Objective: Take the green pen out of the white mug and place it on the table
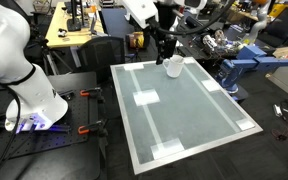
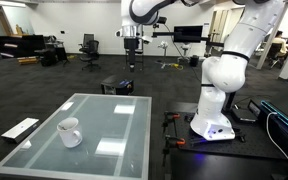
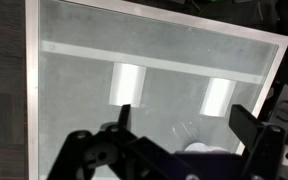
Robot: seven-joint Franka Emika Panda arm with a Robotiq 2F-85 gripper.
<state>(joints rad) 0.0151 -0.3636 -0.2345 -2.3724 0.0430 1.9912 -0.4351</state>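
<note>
The white mug (image 1: 173, 68) stands near the far edge of the pale glossy table (image 1: 184, 115); it also shows in an exterior view (image 2: 70, 132), near a table corner. My gripper (image 1: 164, 52) hangs well above the table (image 2: 104, 120), up beside the mug, and shows high in an exterior view (image 2: 132, 60). In the wrist view the gripper (image 3: 184, 115) is open and empty, looking down on the table (image 3: 164, 40). The mug's rim (image 3: 197, 150) peeks out at the bottom behind the gripper body. I cannot see the green pen in any view.
White reflections of ceiling lights lie on the tabletop, and two show in the wrist view (image 3: 127, 83). The white robot base (image 2: 219, 95) stands beside the table. A wooden workbench (image 1: 76, 28) and a blue stand (image 1: 239, 68) lie beyond the far edge.
</note>
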